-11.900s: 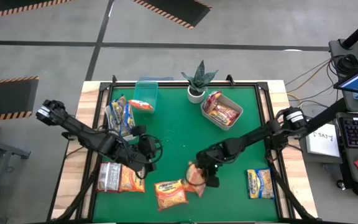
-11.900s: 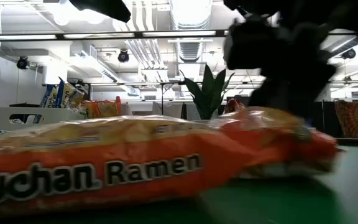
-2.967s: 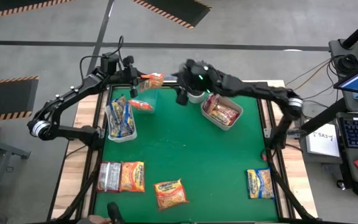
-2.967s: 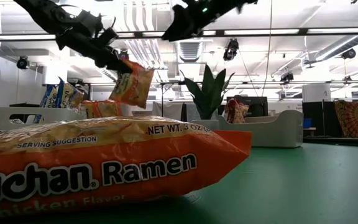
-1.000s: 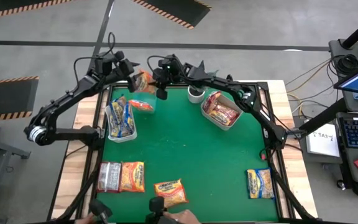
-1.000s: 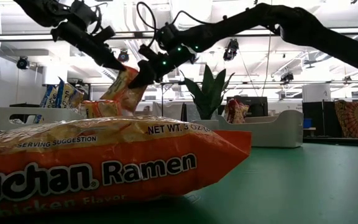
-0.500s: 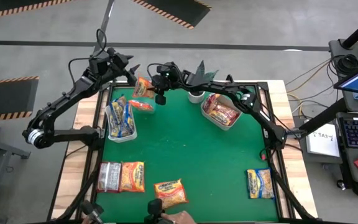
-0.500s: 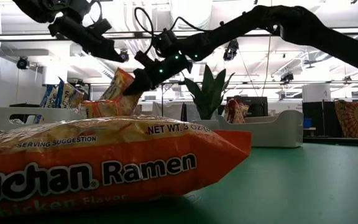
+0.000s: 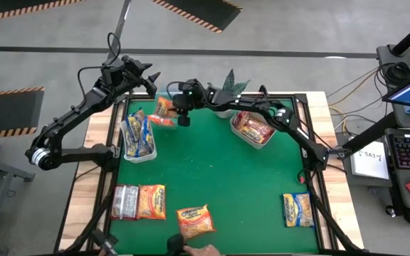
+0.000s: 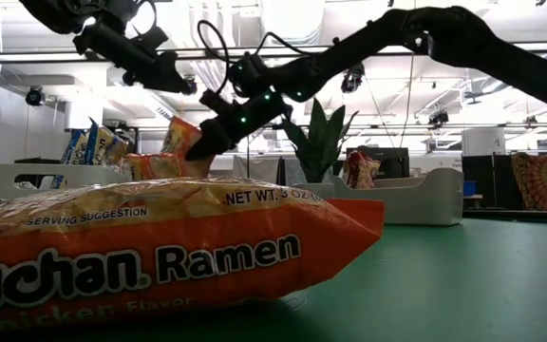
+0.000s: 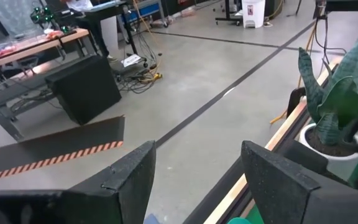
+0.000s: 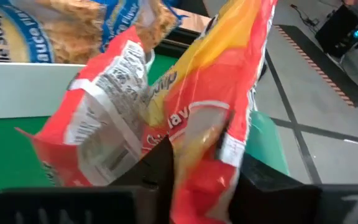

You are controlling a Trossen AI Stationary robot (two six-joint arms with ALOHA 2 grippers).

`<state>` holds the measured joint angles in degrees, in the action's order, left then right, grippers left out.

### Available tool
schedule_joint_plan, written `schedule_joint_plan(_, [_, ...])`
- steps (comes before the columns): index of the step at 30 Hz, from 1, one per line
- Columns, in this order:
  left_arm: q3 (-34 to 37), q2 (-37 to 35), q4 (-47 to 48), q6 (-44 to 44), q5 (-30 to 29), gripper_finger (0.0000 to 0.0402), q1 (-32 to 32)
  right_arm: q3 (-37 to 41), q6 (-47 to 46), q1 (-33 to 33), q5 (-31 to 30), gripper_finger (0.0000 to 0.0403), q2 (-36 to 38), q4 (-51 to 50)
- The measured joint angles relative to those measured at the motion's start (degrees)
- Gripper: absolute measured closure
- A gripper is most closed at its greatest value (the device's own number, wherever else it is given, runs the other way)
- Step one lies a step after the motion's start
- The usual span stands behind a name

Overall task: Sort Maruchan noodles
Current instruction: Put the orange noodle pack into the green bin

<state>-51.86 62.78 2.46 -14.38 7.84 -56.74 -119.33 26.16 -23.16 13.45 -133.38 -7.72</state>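
My right gripper [image 9: 174,108] is opening around an orange Maruchan noodle packet [image 9: 164,106] over the clear-teal bin [image 9: 168,117] at the table's far left. A red packet [image 12: 98,140] lies in that bin. My left gripper [image 9: 145,77] hangs open and empty just beyond the table's far-left corner, apart from the packet. Yellow-and-blue packets stand in the white bin [image 9: 128,142], and red ones lie in the grey bin [image 9: 267,139]. On the green mat lie a silvery packet [image 9: 124,201], two orange ones [image 9: 151,201] [image 9: 196,220] and a yellow-and-blue one [image 9: 297,210]. My right gripper has one end of the orange packet [image 12: 201,168] between its two fingers [image 12: 157,171]. The fingers slant down from the table's right side. The packet stands tilted beyond the fingertips [image 10: 180,138]. Whether its lower end rests in the bin I cannot tell.
A potted plant [image 9: 226,91] stands at the far edge between the teal and grey bins. A person's hand [image 9: 199,249] shows at the table's near edge. Bare green mat lies in the middle of the table.
My left gripper has opened, let go of the orange packet and drawn back up toward the table's far-left corner. My right gripper, keeping hold of the packet, has carried it down and toward the near edge, over the teal bin.
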Motion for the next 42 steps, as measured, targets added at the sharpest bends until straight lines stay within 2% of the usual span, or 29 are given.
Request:
schedule_joint_plan(7, [0.00, 0.00, 0.09, 1.65, 0.15, 0.0183, 0.01, 0.11, 1.52, 1.46, 0.04, 0.0262, 0.00, 0.34])
schedule_joint_plan(13, [0.00, 0.00, 0.15, 2.76, 0.22, 0.0183, 0.12, 0.11, 1.54, 2.16, 0.04, 0.0245, 0.00, 0.31])
schedule_joint_plan(18, [0.04, 0.58, 1.18, 3.42, 0.41, 0.0183, 0.32, 0.11, 2.42, 2.39, 0.04, 0.0252, 0.02, -1.10])
schedule_joint_plan(21, [0.66, 2.29, 1.09, 3.04, 2.58, 0.0183, 0.32, 0.13, 2.48, 2.56, 0.08, 0.0264, 0.02, -2.10])
schedule_joint_plan(24, [0.87, 5.27, 0.54, 0.40, 6.75, 0.0183, 0.32, 0.29, 2.56, 2.68, 0.15, 0.0276, 0.02, -2.50])
schedule_joint_plan(30, [0.72, 13.89, -3.26, -3.92, 7.15, 0.0187, 0.26, 0.48, 2.61, 2.91, 0.28, 0.0294, 0.07, -2.74])
schedule_joint_plan(37, [-0.17, 21.53, 0.90, -5.27, 7.15, 0.0225, 0.09, 0.50, 3.04, 3.04, 0.28, 0.0303, 0.07, -3.10])
schedule_joint_plan(42, [-0.17, 22.61, 0.65, -3.91, 4.97, 0.0263, -0.16, 0.50, 3.40, 3.04, 0.21, 0.0303, 0.07, -4.15])
